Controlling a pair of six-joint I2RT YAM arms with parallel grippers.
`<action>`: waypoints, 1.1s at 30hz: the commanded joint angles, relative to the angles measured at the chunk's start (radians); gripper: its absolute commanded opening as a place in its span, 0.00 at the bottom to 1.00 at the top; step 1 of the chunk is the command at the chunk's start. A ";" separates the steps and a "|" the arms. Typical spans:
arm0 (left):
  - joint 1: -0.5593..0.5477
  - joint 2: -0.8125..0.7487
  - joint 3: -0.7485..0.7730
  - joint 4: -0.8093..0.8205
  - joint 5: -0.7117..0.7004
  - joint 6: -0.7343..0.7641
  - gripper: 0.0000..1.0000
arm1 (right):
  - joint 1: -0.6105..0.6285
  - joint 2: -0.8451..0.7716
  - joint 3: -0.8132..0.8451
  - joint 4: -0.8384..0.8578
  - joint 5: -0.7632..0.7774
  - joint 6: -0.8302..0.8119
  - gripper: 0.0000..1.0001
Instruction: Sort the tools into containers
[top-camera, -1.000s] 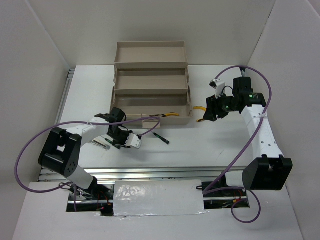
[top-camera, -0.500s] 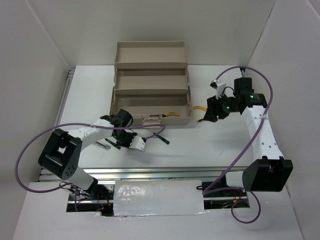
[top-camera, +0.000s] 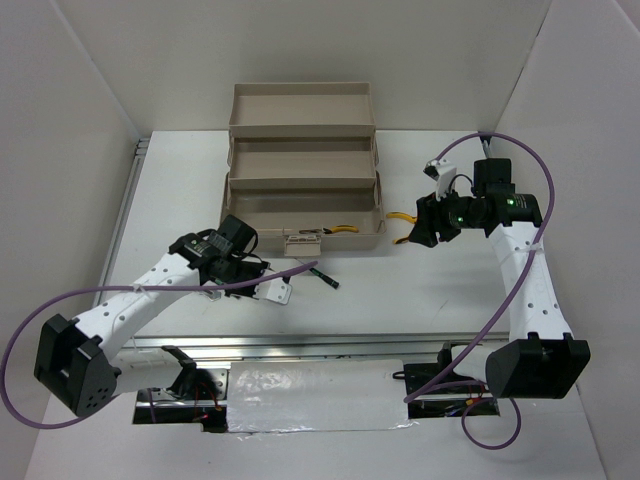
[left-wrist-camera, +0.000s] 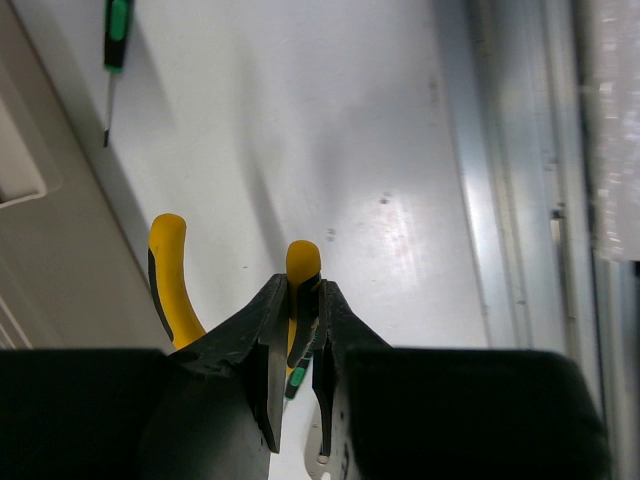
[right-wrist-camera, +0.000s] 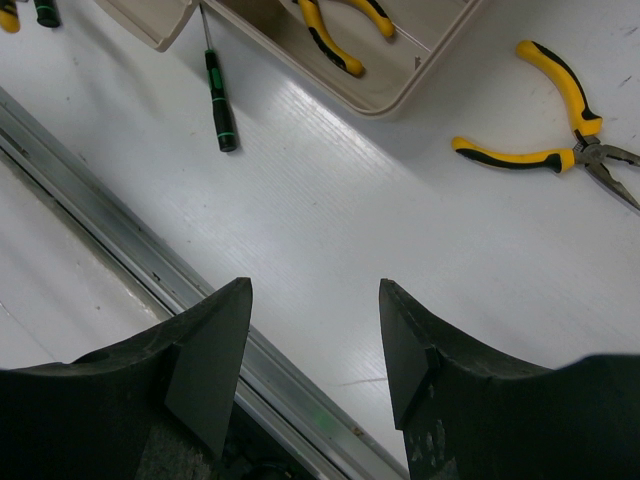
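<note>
The beige toolbox (top-camera: 300, 170) stands open at the back with its stepped tray tiers. One pair of yellow-and-black pliers (top-camera: 346, 229) lies in the lowest tier. My left gripper (top-camera: 262, 280) is raised in front of the toolbox. In the left wrist view the left gripper (left-wrist-camera: 300, 292) is shut on one yellow handle of a second pair of pliers (left-wrist-camera: 166, 272). A green-marked screwdriver (top-camera: 325, 277) lies just to its right. My right gripper (top-camera: 418, 230) is open and empty (right-wrist-camera: 312, 330), above a third pair of pliers (right-wrist-camera: 560, 130) on the table.
The toolbox front wall (left-wrist-camera: 40, 230) is close on the left gripper's far side. A metal rail (right-wrist-camera: 120, 235) runs along the table's near edge. The screwdriver (right-wrist-camera: 215, 95) lies between the toolbox (right-wrist-camera: 400, 85) and the rail. White walls enclose the table.
My left arm has lifted its gripper up from the table, with only a small shift sideways. The right gripper has barely moved.
</note>
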 joint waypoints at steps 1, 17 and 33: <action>-0.036 -0.068 0.065 -0.141 0.053 -0.027 0.00 | 0.000 -0.029 0.006 -0.006 -0.016 -0.001 0.61; -0.076 0.171 0.471 -0.035 0.101 -0.065 0.00 | 0.009 -0.002 -0.044 0.061 0.026 0.027 0.67; 0.020 0.397 0.479 0.293 0.083 -0.109 0.08 | -0.027 0.006 -0.112 0.121 0.036 0.034 0.96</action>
